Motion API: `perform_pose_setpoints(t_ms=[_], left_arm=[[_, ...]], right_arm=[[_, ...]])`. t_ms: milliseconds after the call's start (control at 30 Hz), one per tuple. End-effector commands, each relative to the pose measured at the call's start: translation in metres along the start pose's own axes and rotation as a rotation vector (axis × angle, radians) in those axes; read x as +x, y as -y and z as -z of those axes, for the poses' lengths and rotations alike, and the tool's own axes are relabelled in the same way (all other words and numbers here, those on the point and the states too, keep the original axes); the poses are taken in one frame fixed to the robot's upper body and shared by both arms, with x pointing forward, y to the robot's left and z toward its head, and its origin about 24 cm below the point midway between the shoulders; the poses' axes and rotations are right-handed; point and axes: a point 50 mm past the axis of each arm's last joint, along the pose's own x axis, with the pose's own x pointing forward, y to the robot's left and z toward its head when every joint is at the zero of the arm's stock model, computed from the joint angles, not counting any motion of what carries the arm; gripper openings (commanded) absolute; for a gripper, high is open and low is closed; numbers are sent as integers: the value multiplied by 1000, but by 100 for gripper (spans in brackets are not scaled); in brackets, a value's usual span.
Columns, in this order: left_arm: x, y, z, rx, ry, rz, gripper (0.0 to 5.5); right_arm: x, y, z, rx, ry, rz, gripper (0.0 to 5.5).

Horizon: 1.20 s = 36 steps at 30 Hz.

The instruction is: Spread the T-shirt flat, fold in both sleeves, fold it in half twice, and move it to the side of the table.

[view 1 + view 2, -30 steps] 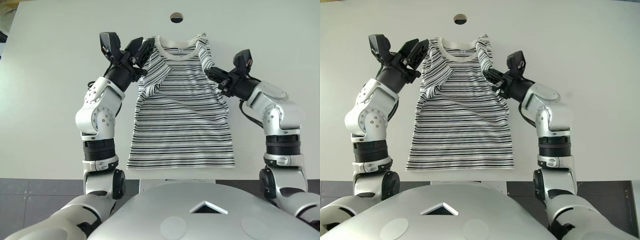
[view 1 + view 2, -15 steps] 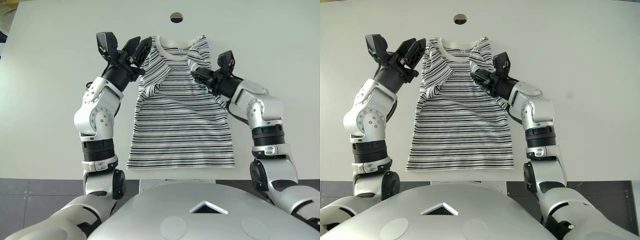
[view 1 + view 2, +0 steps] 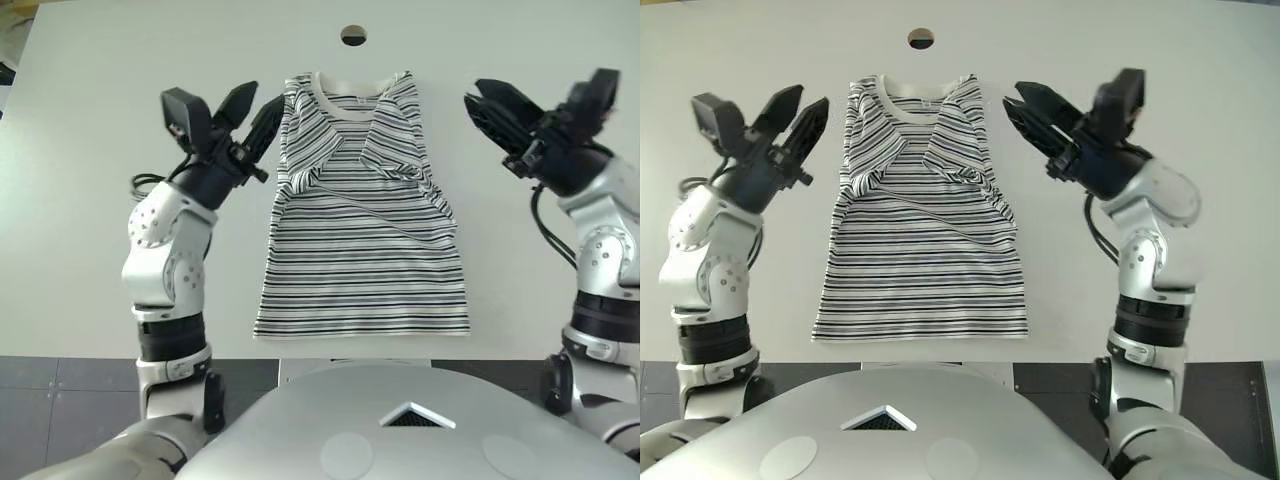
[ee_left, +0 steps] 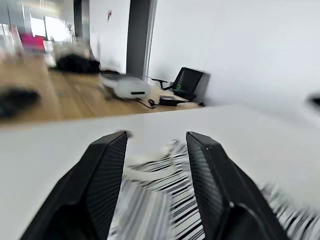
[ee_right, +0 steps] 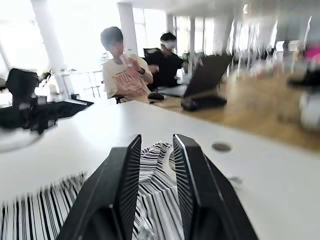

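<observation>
The black-and-white striped T-shirt (image 3: 362, 225) lies flat on the white table (image 3: 100, 120), collar at the far end. Both sleeves are folded in over its chest, the right one (image 3: 395, 140) a little rumpled. My left gripper (image 3: 258, 100) hovers open just left of the shirt's left shoulder, holding nothing. My right gripper (image 3: 474, 96) is raised to the right of the right shoulder, open and empty, apart from the cloth. In the left wrist view the fingers (image 4: 107, 165) frame the striped cloth (image 4: 165, 200) below. The right wrist view shows its fingers (image 5: 190, 170) above the shirt (image 5: 50, 215).
A round hole (image 3: 353, 36) sits in the table just beyond the collar. Bare white tabletop stretches to the left and to the right (image 3: 520, 250) of the shirt. The near table edge (image 3: 360, 350) runs just below the shirt's hem.
My right gripper carried the right sleeve inward over the chest, let it go, then lifted away to the right. My left gripper drew back to the left, away from the shoulder.
</observation>
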Motion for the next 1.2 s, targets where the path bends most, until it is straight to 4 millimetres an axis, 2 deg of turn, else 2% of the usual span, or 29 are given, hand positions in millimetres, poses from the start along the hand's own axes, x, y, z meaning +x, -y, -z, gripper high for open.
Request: perform_pose_setpoints(t_ms=[33, 100, 167, 200, 300, 400, 533, 667, 800, 1000, 1200], left_arm=[[-57, 12, 3, 615, -115, 335, 220], [-94, 23, 21, 766, -254, 606, 220], [-117, 27, 26, 792, -332, 765, 220], [-123, 27, 26, 796, -350, 813, 220], [-140, 28, 30, 844, -399, 964, 271], [-156, 24, 40, 891, -455, 1066, 322], [-165, 25, 51, 903, -497, 1131, 322], [-162, 34, 61, 938, -444, 1147, 322], [-158, 44, 73, 947, -400, 1157, 322], [-158, 55, 83, 930, -376, 1179, 322], [-156, 60, 84, 913, -358, 1195, 225]], right_arm=[[-73, -25, 36, -224, -334, -356, 115], [-110, -28, 42, -234, -484, -436, 115], [-128, -28, 38, -237, -559, -475, 115], [-134, -29, 37, -245, -588, -501, 115], [-144, -36, 39, -266, -661, -595, 171], [-146, -49, 45, -311, -691, -705, 227], [-139, -63, 54, -494, -666, -808, 227], [-126, -78, 65, -612, -570, -867, 227], [-116, -93, 76, -638, -513, -895, 227], [-109, -101, 85, -636, -483, -899, 227], [-108, -103, 89, -605, -489, -892, 123]])
